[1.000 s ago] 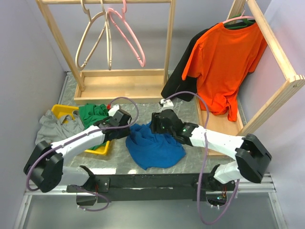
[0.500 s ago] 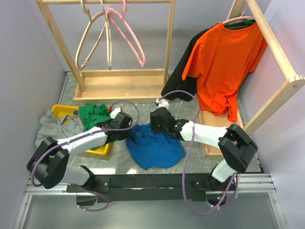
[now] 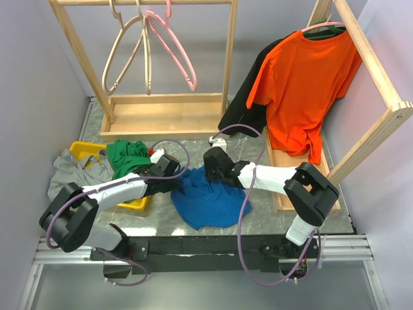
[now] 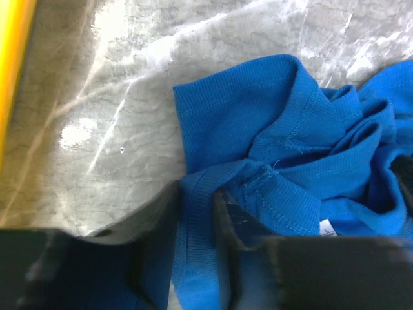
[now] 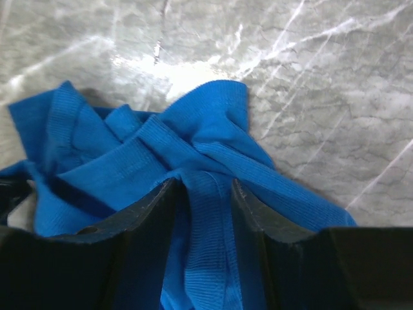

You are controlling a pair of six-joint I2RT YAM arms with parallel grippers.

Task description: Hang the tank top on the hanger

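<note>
- Step in hand, as I judge it: taking hold of the tank top (image 3: 210, 200), which lies crumpled on the table (image 3: 258, 216), midway between the left and right edges and toward the near edge. It is not yet on the hanger (image 3: 174, 55).
- The left gripper (image 4: 195, 194) is at the top's far-left edge. Its jaws are closing on a ribbed band of the blue fabric, which fills the gap between them. A small white label shows just beside.
- The right gripper (image 5: 203, 187) is at the top's far-right part. Its jaws are closing on a ribbed band, likely a strap or hem, with fabric against both fingers.
- The hanger hangs from the rail of the rack (image 3: 227, 64) at the far edge, beside beige hangers (image 3: 122, 58) and well apart from the top.
- Next move, in my view: lift and spread the top so a strap opening shows, then carry it to the hanger. The bunched folds could hide which band is which.
- A yellow bin (image 3: 84, 150) at the left edge holds a green garment (image 3: 126, 155). A grey cloth (image 3: 64, 173) lies against it; whether it is inside or beside, I cannot tell.
</note>
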